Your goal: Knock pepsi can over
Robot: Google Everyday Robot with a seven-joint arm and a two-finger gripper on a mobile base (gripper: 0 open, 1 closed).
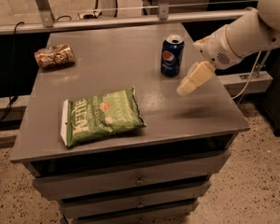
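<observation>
The pepsi can (171, 56) stands upright on the grey cabinet top (126, 59), toward the back right. It is dark blue with a round red-white-blue logo and a silver top. My gripper (185, 88) hangs from the white arm coming in from the upper right. It hovers above the table just right of and in front of the can, not touching it.
A green chip bag (100, 116) lies flat at the front left. A brownish-gold patterned can (54, 56) lies on its side at the back left. A metal rail (130, 20) runs behind the cabinet. The table's right edge is close under the arm.
</observation>
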